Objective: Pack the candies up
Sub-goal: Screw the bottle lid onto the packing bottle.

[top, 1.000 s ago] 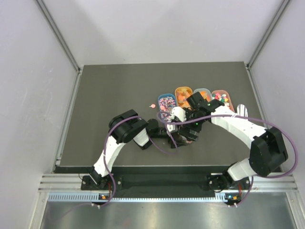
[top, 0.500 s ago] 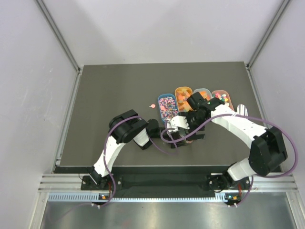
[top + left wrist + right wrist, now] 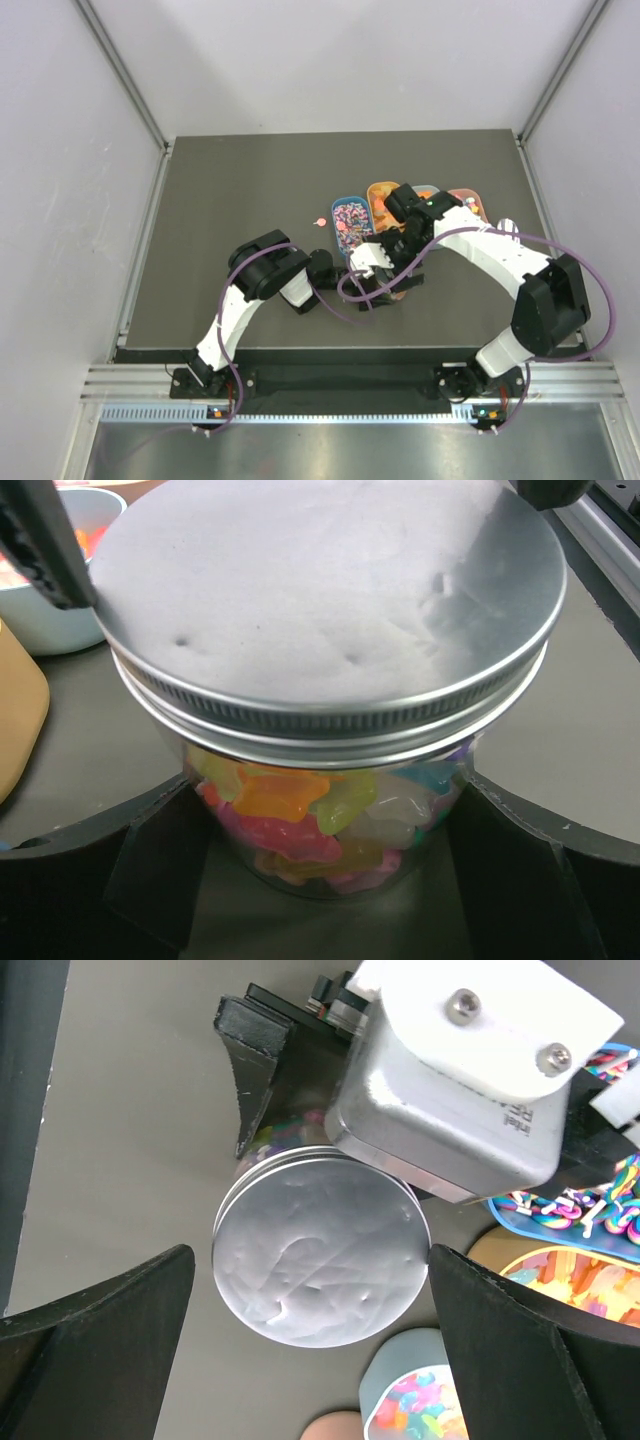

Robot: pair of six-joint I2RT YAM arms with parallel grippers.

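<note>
- Where the table (image 3: 230,200) runs toward 5 o'clock of its centre, candies (image 3: 300,810) fill a clear jar (image 3: 320,882): glossy yellow, orange, pink and green gummies (metal lid (image 3: 320,610) on).
- Left gripper (image 3: 378,287): pinching the jar at 12 and 6 o'clock.
- Right gripper (image 3: 310,1255): spread wide around the lid.
- More candies: trays (image 3: 372,1390), 12 o'clock from the jar.

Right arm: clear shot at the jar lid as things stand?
Likely yes. The right gripper hangs over the lid, open fingers either side, nothing between; the left gripper holds the jar lower down.
</note>
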